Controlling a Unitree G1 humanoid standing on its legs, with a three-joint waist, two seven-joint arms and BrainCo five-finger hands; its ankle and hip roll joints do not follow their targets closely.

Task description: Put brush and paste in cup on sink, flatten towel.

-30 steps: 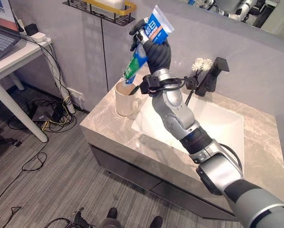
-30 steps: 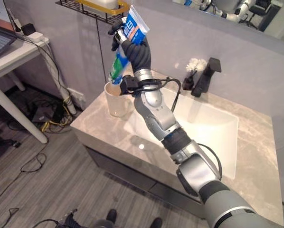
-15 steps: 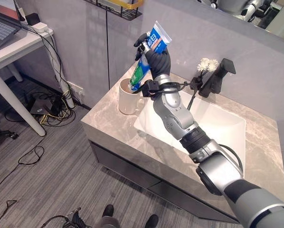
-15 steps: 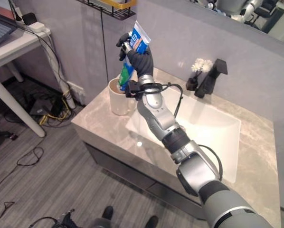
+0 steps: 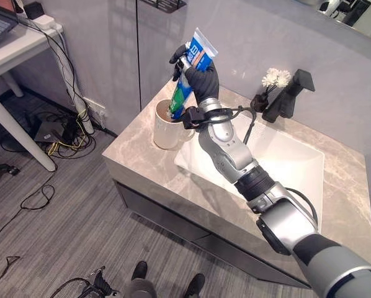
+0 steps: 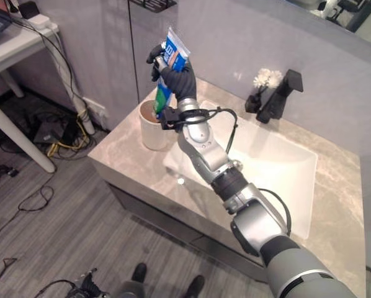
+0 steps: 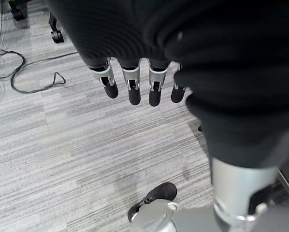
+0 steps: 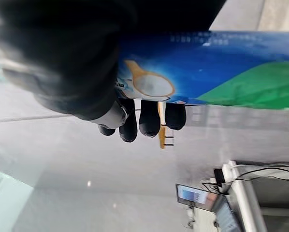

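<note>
Paste: toothpaste tube (image 5: 190,76) now lower than a second ago, cap end dipping into the cup (image 5: 167,125).
Right hand: right hand (image 5: 200,73) clenched round the tube.
Left hand: left hand (image 7: 130,84) relaxed, over floor.
Meaning: release looks near; brush and towel pending.

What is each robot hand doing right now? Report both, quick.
Left robot hand: open, fingers relaxed above the floor, holding nothing.
Right robot hand: shut on the toothpaste tube, whose lower end dips into the cup by the sink.
</note>
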